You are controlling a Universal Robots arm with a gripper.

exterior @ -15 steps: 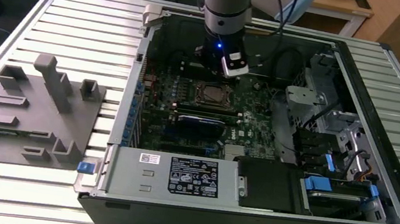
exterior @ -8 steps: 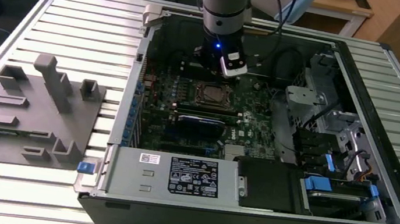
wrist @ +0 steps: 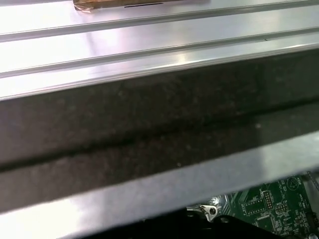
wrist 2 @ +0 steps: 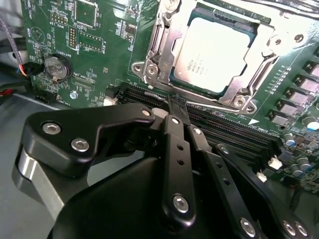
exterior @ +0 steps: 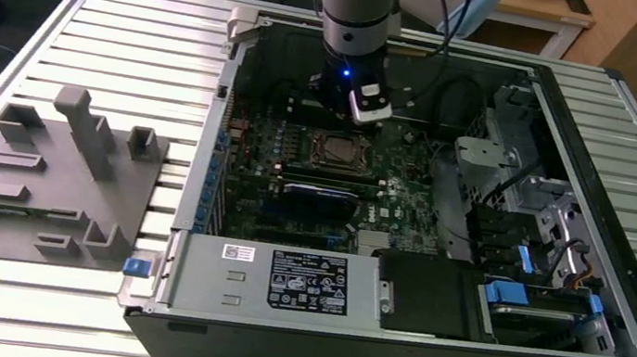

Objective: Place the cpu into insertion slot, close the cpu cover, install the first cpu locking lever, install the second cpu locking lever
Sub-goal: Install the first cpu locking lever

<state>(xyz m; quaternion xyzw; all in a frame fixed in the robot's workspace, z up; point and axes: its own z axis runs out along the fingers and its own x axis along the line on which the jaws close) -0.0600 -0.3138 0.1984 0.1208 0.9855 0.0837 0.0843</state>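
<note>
Cpu (wrist 2: 212,55) seated in insertion slot (wrist 2: 149,64), silver top up; cpu cover (wrist 2: 251,82) lies down around it, chip showing thru the window. Gripper (wrist 2: 175,105) fingers pressed together, nothing held, tips just beside the socket's near edge, at a thin wire lever (wrist 2: 209,105) running along that edge. Socket lies straight ahead of the tips; lever's long axis runs crosswise to the fingers. Exterior view: gripper (exterior: 359,117) hangs inside pc case (exterior: 552,296), just behind socket (exterior: 336,150) on motherboard (exterior: 407,214).

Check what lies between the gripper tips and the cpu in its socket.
In the second wrist view, between the gripper and the cpu lies the silver cpu cover edge and a thin locking lever beside it.
</note>
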